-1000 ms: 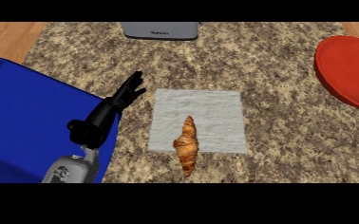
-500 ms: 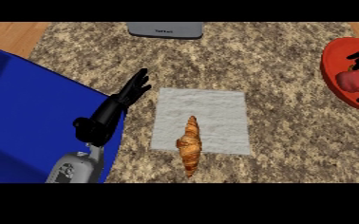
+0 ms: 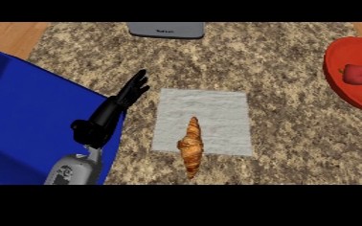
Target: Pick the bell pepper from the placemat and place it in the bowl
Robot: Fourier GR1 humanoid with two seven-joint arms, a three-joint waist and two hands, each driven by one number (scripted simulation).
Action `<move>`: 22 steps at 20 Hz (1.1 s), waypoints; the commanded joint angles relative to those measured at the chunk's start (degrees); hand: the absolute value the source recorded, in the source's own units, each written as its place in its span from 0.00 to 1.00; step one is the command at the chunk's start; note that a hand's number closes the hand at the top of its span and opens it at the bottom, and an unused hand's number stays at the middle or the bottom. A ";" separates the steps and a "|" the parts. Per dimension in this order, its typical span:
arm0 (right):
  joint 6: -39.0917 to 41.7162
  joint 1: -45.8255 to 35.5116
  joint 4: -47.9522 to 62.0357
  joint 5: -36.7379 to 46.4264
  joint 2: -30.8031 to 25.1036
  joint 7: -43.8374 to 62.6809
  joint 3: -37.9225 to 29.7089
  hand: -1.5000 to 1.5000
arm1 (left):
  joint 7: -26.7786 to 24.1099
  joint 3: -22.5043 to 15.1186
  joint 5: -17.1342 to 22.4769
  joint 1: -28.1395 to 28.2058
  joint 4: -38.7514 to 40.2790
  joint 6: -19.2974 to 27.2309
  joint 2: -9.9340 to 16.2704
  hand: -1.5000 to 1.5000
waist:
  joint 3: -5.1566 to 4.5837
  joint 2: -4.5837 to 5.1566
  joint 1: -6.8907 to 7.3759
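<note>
A red bell pepper (image 3: 353, 74) lies inside the red bowl (image 3: 335, 72) at the right edge of the head view. The pale grey placemat (image 3: 212, 115) lies mid-counter with a brown croissant (image 3: 191, 146) on its lower part, overhanging the near edge. My left hand (image 3: 109, 112) rests open just left of the placemat, fingers straight and pointing up and to the right, touching nothing. My right hand does not show.
A large blue surface (image 3: 35, 124) fills the left side, under my left forearm. A grey appliance (image 3: 166, 29) sits at the counter's far edge. A strip of wooden floor (image 3: 17, 36) shows at the top left.
The red bowl at the right, empty before, now has the pepper placed in it. My left hand has stayed in its place, open.
</note>
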 commanded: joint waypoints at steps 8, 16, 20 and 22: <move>9.88 -0.92 7.76 -8.50 -8.64 6.18 -9.15 0.00 | -0.09 -0.94 -0.73 -0.15 0.10 0.53 -1.25 0.50 | 0.26 0.89 0.08; 12.88 2.77 9.06 -13.19 -13.23 5.81 -13.77 0.00 | 0.14 0.17 0.13 0.18 -2.15 0.26 -0.41 0.50 | 0.80 1.16 0.26; 15.60 5.29 8.08 -12.48 -14.09 4.63 -13.01 0.00 | 0.22 0.18 -0.16 -0.09 -1.14 0.66 -0.76 0.50 | 0.94 1.45 -0.71; 16.82 6.23 8.00 -12.90 -13.41 4.20 -13.40 0.00 | 0.34 0.15 -0.12 -0.26 -1.88 0.38 -0.47 0.50 | 1.06 1.27 -0.58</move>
